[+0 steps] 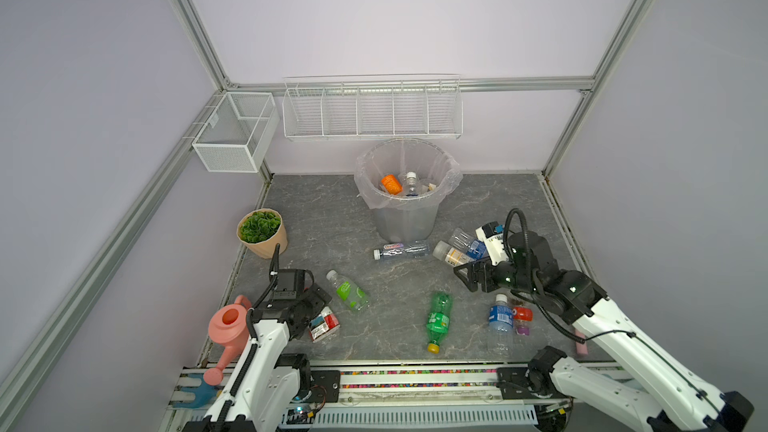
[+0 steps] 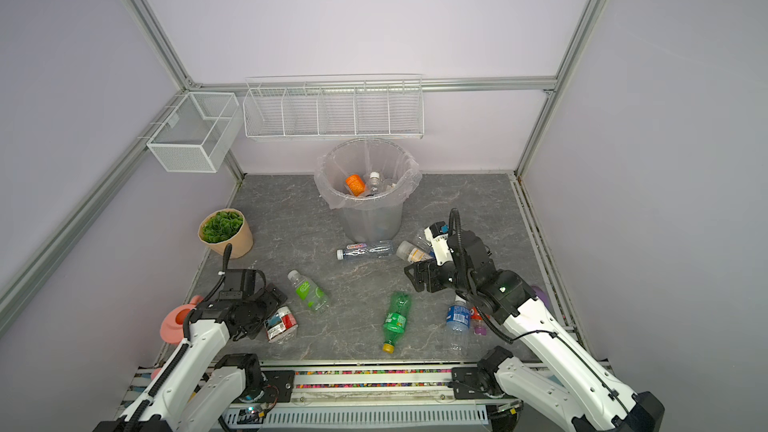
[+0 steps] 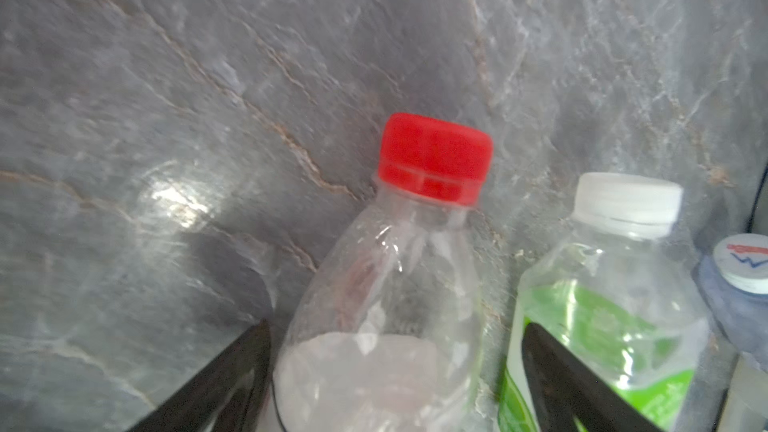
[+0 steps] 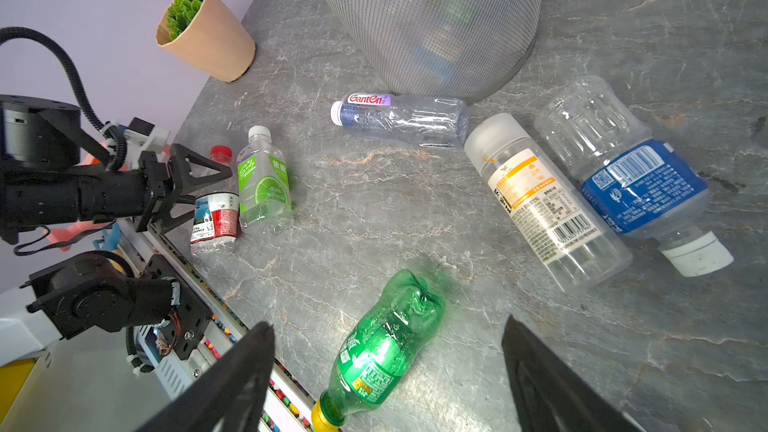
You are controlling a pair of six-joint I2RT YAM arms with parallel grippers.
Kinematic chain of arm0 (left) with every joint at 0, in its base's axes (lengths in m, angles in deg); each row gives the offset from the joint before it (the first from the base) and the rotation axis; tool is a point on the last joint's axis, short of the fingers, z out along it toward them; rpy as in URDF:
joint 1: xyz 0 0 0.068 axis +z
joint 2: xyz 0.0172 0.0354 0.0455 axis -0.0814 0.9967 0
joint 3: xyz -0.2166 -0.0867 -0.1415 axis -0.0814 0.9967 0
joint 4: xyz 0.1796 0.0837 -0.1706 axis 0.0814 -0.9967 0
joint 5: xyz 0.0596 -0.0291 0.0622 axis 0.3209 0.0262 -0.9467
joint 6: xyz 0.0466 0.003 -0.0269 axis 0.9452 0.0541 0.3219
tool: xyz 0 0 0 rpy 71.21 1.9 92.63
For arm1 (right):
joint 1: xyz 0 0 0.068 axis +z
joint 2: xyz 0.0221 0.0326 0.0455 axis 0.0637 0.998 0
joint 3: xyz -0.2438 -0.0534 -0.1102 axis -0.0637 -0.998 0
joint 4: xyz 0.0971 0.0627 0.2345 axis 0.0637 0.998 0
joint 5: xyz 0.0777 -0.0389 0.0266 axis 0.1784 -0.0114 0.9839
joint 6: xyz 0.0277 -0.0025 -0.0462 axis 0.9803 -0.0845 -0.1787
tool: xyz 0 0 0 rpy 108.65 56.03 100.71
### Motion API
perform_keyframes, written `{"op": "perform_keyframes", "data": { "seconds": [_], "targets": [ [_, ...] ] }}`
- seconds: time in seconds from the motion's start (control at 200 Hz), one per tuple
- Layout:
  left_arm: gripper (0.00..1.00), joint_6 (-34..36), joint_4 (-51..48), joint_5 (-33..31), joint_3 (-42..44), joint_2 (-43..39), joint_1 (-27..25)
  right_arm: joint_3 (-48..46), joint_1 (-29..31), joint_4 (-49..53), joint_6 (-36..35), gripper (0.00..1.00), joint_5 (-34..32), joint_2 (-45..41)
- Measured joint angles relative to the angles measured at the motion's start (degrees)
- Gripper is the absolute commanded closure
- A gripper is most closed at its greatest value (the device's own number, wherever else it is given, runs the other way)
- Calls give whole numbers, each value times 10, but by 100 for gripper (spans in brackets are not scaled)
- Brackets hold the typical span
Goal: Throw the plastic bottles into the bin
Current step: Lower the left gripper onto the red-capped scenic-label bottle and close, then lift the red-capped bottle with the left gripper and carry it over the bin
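- Grey table (image 1: 316,218), near left: a red-capped bottle (image 4: 216,209) lies here. My left gripper (image 3: 395,326) straddles it, jaws parted and seemingly not pressing, though the wrist view is blurred.
- A lime-labelled bottle (image 1: 349,290) lies just beside it.
- The bin (image 1: 405,218) stands at the back middle, with bottles (image 1: 391,184) inside.
- A green bottle (image 1: 439,320) lies near the centre.
- My right gripper (image 1: 463,279) hangs above the table, jaws wide, empty.

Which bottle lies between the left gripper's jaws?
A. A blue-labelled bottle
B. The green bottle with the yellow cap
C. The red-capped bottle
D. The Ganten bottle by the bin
C: the left wrist view shows the red-capped bottle lying between the open jaws of the left gripper.
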Motion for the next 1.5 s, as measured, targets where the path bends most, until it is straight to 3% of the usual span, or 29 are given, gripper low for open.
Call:
{"op": "perform_keyframes", "data": {
  "seconds": [0.435, 0.75, 1.09, 1.305, 1.5],
  "targets": [
    [14, 4, 5, 5, 0, 30, -4, 8, 0, -8, 2, 12, 4, 8],
    [23, -11, 40, -4, 13, 47, -47, 8, 0, -12, 3, 12, 4, 8],
    [62, -23, 61, -8, 12, 49, -53, 8, 0, -12, 3, 12, 3, 8],
    [68, -23, 12, -20, -1, 19, -53, 8, 0, -12, 4, 12, 3, 8],
    [75, -22, -26, -39, -64, -7, -53, 8, 0, -12, 4, 12, 3, 8]
  ]
}}
